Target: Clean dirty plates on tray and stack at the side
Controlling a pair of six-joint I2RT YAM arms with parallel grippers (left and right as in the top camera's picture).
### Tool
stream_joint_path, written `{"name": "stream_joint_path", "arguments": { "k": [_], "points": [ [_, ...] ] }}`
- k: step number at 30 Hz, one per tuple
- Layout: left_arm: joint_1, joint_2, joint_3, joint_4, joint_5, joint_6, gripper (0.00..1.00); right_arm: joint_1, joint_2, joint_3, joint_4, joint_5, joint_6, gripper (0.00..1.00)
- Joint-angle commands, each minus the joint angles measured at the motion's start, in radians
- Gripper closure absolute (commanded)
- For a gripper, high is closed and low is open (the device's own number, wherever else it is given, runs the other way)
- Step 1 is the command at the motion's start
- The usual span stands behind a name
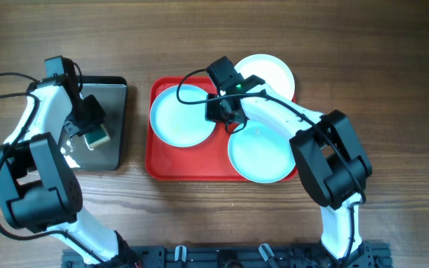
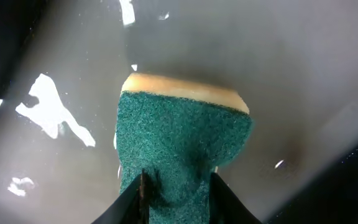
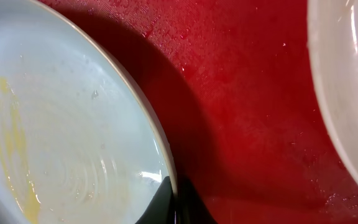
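Observation:
The red tray (image 1: 187, 168) holds two aqua plates, one at the left (image 1: 177, 119) and one at the lower right (image 1: 263, 152); a white plate (image 1: 272, 72) lies at its top right corner. My right gripper (image 1: 220, 110) is shut on the right rim of the left aqua plate (image 3: 67, 130), which has a yellow smear and is tilted up off the tray floor (image 3: 247, 112). The white plate's edge (image 3: 347, 93) shows at the right. My left gripper (image 1: 88, 128) is closing on a green and yellow sponge (image 2: 179, 137) over the dark metal tray (image 1: 114, 93).
The dark metal tray (image 2: 303, 68) sits left of the red tray, with wet glints on its surface. Bare wooden table (image 1: 393, 82) lies right of the red tray and in front of both trays.

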Motion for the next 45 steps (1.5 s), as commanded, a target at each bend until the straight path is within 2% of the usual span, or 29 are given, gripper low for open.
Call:
{"name": "stream_joint_path", "arguments": {
  "k": [1, 7, 14, 18, 21, 27, 32, 39, 45],
  "points": [
    [0.004, -0.016, -0.008, -0.016, -0.018, 0.010, 0.73, 0.003, 0.030, 0.015, 0.002, 0.011, 0.019, 0.96],
    [0.004, -0.016, -0.010, -0.024, -0.029, -0.001, 0.76, 0.003, 0.030, 0.015, 0.003, 0.011, 0.019, 0.96],
    [0.004, -0.016, -0.106, 0.072, -0.029, -0.002, 0.76, 0.003, 0.030, 0.015, 0.003, 0.011, 0.019, 0.96],
    [0.004, -0.009, -0.158, 0.145, -0.029, -0.024, 0.81, 0.003, 0.030, 0.015, 0.003, 0.011, 0.019, 0.96],
    [0.004, -0.003, -0.199, 0.188, -0.029, -0.027, 0.95, 0.003, 0.030, 0.015, 0.003, 0.011, 0.019, 0.96],
    [0.004, -0.008, -0.211, 0.192, 0.003, -0.043, 0.96, 0.003, 0.030, 0.015, 0.008, 0.004, 0.022, 0.96],
    [0.003, -0.053, -0.129, 0.140, 0.127, -0.008, 0.96, 0.002, 0.030, 0.015, 0.027, -0.032, 0.018, 0.96],
    [-0.012, -0.179, 0.047, -0.056, 0.255, 0.119, 0.96, -0.026, -0.001, 0.015, 0.025, -0.063, -0.034, 0.96],
    [-0.149, -0.211, 0.050, -0.050, 0.282, 0.167, 0.96, -0.028, -0.002, 0.015, 0.004, -0.079, -0.040, 0.96]
  ]
}}
